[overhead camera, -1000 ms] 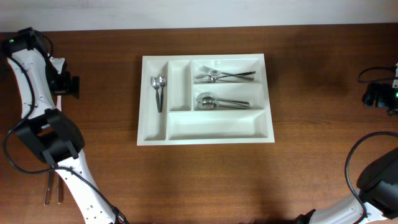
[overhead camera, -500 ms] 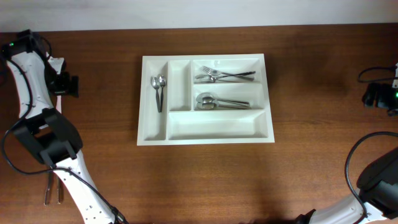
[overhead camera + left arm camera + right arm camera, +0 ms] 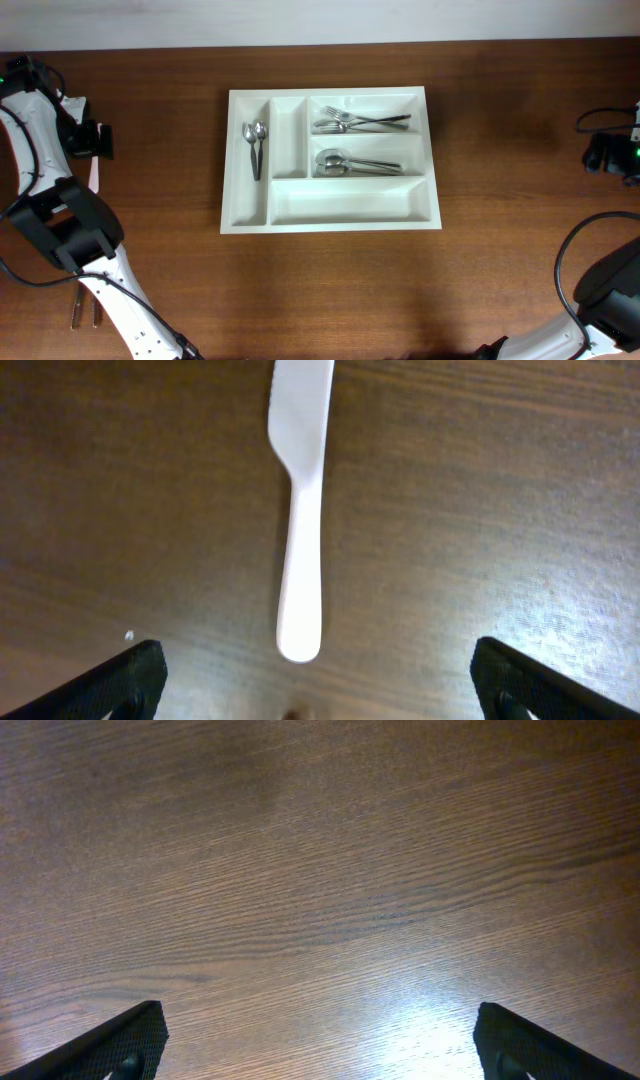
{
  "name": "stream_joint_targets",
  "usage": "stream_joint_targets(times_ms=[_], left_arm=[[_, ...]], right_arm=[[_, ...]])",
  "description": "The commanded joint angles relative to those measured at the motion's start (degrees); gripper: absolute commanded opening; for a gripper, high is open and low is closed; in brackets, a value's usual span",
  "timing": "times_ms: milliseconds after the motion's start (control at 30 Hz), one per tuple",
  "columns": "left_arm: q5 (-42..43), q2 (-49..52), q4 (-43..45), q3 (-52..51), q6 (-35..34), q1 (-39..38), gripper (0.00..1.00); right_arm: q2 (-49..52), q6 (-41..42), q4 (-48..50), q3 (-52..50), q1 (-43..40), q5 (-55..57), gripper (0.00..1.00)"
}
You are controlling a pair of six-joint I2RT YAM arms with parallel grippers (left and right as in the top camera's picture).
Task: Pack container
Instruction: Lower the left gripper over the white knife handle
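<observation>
The left hand (image 3: 320, 672), jaws spread wide, hovers over a white plastic knife (image 3: 300, 510) near the left edge of the tabletop (image 3: 500, 280), apparently to pick it for the large white rectangular plastic cutlery tray (image 3: 345, 200) at centre-back; the right hand (image 3: 320, 1038) hangs open too.

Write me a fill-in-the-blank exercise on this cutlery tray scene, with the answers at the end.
1. The container has ____ compartments.
2. Seen from overhead, the forks lie in its ____ long compartment.
3. Below the left gripper, a white ____ lies on the table.
4. The right gripper stands ____ over bare wood.
Missing words: five; top; knife; open.
</observation>
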Motion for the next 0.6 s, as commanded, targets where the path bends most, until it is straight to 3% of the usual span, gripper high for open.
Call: stream_joint_targets(times_ms=[0, 567], left_arm=[[1.7, -1.11, 1.01, -2.05, 1.53, 0.11, 0.99], [4.79, -0.63, 6.27, -7.41, 1.95, 0.11, 0.99]], right_arm=[[0.48, 0.02, 0.04, -0.28, -0.11, -0.74, 0.99], [0.48, 0.02, 0.04, -0.28, -0.11, -0.74, 0.99]])
